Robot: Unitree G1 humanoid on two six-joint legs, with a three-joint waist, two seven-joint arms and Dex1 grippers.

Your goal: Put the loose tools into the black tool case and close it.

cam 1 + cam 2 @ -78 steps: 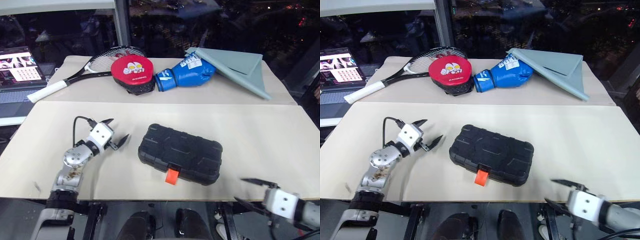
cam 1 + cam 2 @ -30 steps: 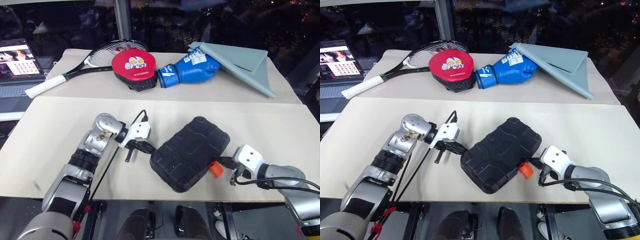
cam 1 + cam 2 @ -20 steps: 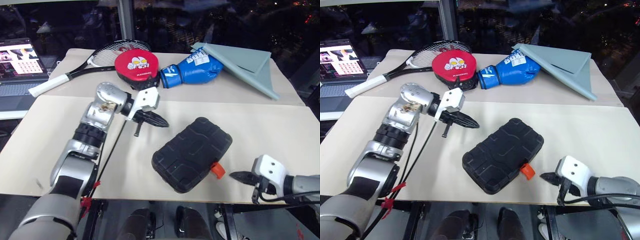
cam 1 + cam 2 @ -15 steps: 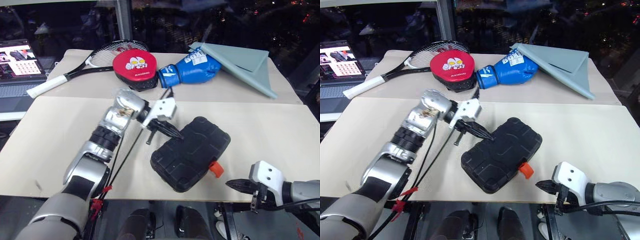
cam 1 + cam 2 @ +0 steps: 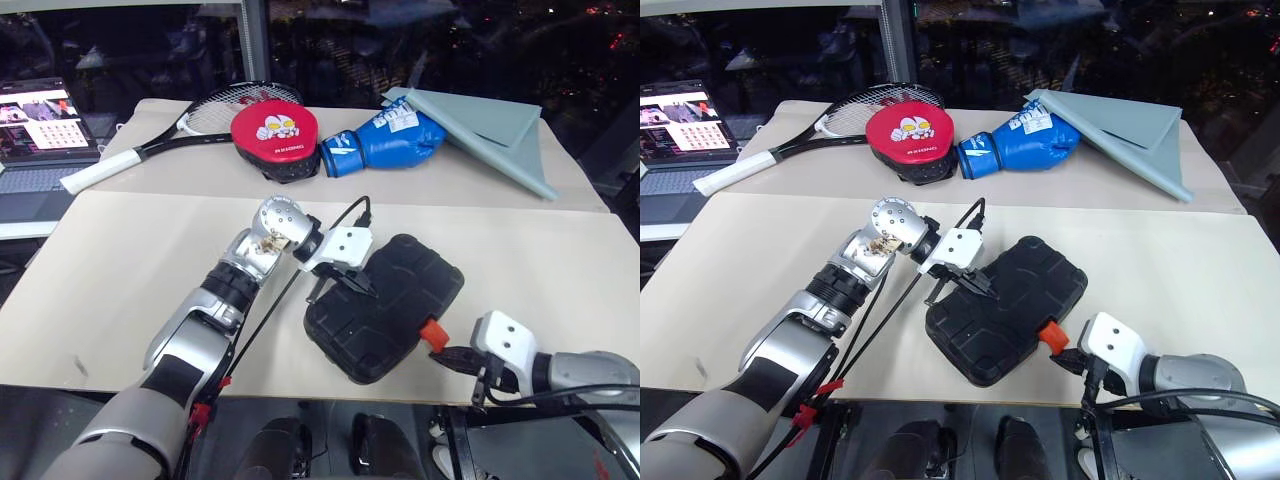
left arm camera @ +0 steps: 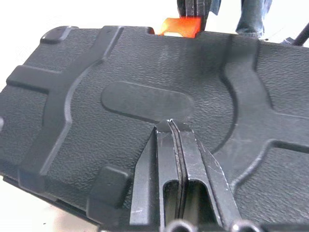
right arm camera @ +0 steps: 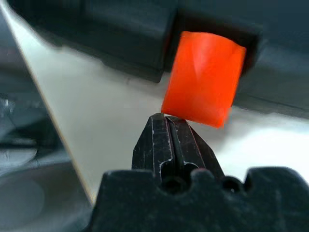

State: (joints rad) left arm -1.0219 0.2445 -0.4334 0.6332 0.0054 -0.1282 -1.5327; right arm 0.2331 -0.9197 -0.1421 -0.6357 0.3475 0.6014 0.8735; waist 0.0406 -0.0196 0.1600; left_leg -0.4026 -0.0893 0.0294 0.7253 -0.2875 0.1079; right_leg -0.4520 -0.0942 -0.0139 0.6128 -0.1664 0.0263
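The black tool case lies closed and skewed on the near table, with its orange latch sticking out toward the front right. My left gripper is shut, and its tips rest on the ribbed lid near its middle. Shut as well, my right gripper has its tips right at the latch, just under its lower edge. The loose tools are out of view.
On the far table lie a tennis racket, a red punch pad, a blue boxing glove and a grey-green folder. A laptop stands at the far left. The case lies close to the table's front edge.
My left gripper lifted from beside the case's left end and swung right onto the lid. My right gripper drew back toward the table edge, then returned to the latch. Both went from open to shut.
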